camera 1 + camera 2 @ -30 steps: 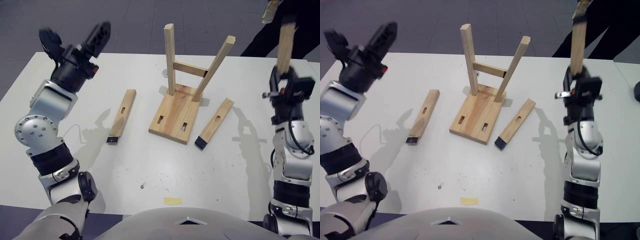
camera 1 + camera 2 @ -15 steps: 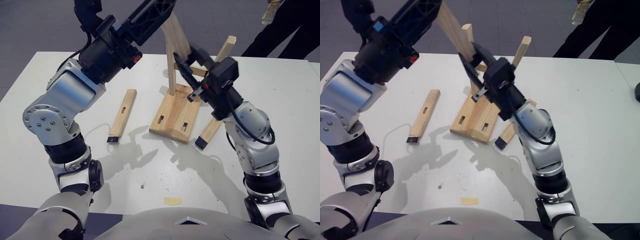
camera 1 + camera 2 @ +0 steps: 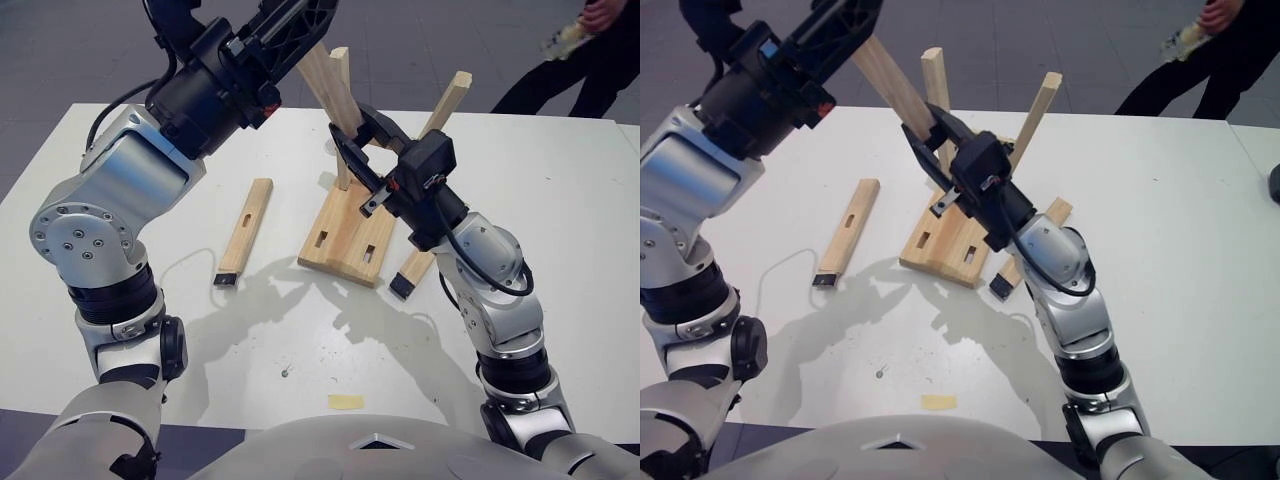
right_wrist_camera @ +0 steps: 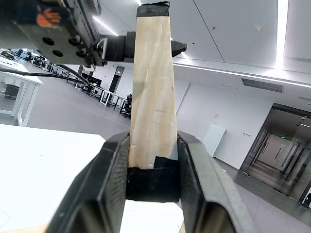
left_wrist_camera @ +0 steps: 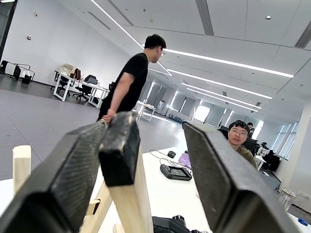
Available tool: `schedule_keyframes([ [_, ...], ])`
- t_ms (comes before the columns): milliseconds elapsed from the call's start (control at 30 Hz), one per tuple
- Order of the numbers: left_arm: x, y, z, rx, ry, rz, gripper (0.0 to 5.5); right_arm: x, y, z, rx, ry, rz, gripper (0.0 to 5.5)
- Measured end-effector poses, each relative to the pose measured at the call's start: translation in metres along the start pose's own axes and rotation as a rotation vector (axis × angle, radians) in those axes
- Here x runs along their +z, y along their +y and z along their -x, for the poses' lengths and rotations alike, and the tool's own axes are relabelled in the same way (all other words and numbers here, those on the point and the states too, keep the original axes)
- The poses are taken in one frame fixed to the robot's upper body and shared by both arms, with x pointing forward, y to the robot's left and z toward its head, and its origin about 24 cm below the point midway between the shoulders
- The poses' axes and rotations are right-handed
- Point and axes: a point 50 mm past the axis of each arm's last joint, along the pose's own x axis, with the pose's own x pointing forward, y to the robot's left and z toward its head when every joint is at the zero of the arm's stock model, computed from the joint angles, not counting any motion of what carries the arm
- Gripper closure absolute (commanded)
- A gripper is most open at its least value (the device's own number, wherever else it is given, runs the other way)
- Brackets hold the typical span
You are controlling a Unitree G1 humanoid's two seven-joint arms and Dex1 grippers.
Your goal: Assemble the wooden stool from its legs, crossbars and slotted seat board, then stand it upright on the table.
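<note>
Right gripper [image 3: 348, 128]: clamped on the lower end of a stool leg [image 3: 322, 80], both fingers [image 4: 112, 174] flat against the wood, leg tilted up and away from it. Left gripper [image 5: 150, 131]: raised at the far end of the same leg, jaws spread. The leg's black cap [image 5: 119, 150] lies against one finger, with a visible gap to the other finger [image 5: 214, 179]. Directly below the right gripper, the slotted seat board [image 3: 335, 245] lies flat on the table [image 3: 560, 230], with two legs standing in it: one [image 3: 340, 65] just behind the held leg, one [image 3: 447, 103] leaning outward. Spare slotted leg [image 3: 245, 232] lies on the table below the left arm; another [image 3: 412, 270] under the right forearm, just beside the board.
</note>
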Motion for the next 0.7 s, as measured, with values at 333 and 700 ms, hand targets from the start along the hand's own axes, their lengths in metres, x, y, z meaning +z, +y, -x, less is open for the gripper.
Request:
schedule_keyframes([
  [333,-0.001,-0.002,-0.001,-0.021,0.002,-0.005,4.79,0.0,0.001,0.0,-0.005,-0.008,-0.013,4.22],
  [700,0.015,0.011,0.006,0.082,-0.025,-0.255,5.08,-0.006,0.001,0.002,-0.031,0.023,-0.008,2.88],
])
